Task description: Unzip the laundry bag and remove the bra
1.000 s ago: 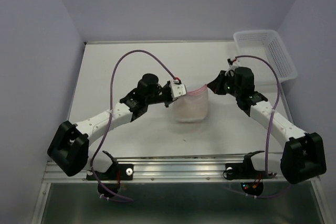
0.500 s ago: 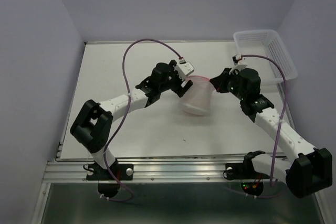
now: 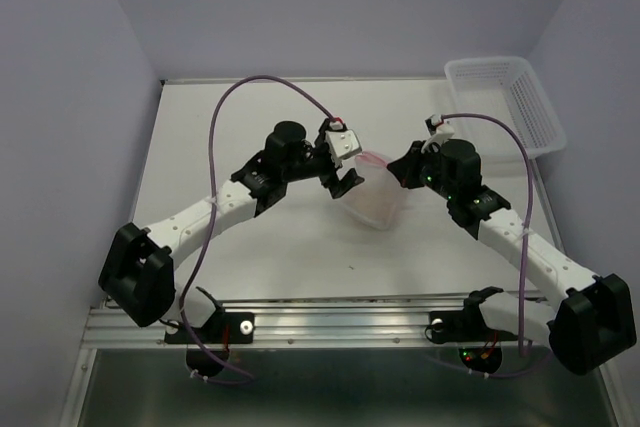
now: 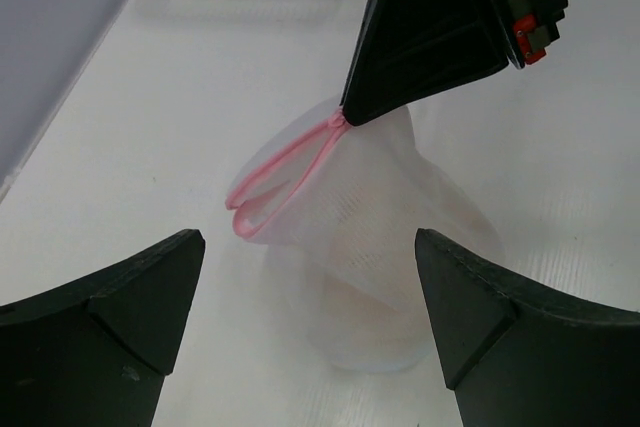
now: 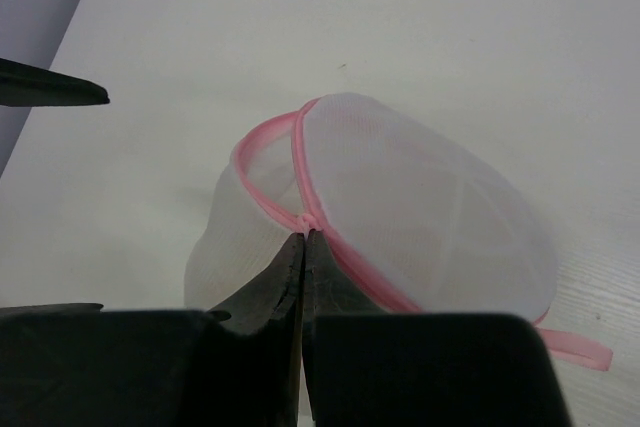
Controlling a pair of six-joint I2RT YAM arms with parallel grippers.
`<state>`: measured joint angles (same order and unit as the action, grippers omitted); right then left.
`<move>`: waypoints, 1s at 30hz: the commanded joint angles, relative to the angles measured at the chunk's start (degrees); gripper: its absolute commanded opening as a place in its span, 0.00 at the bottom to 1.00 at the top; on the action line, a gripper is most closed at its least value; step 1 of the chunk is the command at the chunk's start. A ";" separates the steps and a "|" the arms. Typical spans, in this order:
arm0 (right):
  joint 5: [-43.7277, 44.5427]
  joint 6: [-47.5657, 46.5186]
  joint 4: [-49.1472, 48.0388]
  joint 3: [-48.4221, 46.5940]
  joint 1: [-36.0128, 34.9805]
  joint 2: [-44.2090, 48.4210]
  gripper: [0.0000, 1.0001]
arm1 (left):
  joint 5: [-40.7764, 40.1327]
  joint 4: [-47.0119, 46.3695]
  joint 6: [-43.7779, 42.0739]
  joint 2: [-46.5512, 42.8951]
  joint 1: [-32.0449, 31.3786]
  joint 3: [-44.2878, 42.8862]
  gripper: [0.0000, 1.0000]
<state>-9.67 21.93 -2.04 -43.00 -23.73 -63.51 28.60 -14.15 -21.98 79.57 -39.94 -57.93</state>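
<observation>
Left wrist view: left pincer (image 4: 305,247) open, near round white mesh laundry bag (image 4: 380,237).
Right pincer (image 5: 303,239): pinches pink zip (image 5: 300,162).
Bag mouth: partly open.
Soft peach bra (image 5: 440,242): inside, not out yet.

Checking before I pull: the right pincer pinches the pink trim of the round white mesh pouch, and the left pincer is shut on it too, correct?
No: the left wrist view shows the left pincer open, holding nothing. The right pincer does pinch the pink trim of the round white mesh pouch.
</observation>
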 commanded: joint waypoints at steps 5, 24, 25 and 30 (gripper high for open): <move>-2.63 -1.80 -2.70 0.20 -0.88 2.33 0.01 | 5.15 8.86 -9.74 6.99 -1.01 -10.87 0.99; 0.24 -2.86 0.80 -2.26 -0.88 1.63 0.01 | 11.04 22.41 -18.80 19.66 -1.54 -25.21 0.00; 2.36 -2.51 1.51 -2.87 -0.88 0.67 0.01 | 11.65 22.59 -18.89 19.31 -1.54 -25.13 0.00; 14.39 -1.90 6.52 -3.76 -0.36 -1.27 0.01 | 12.62 22.77 -20.91 16.77 -1.54 -22.49 0.00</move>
<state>-7.94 19.73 1.10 -44.40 -24.82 -63.77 36.93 8.01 -40.73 100.16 -41.10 -79.96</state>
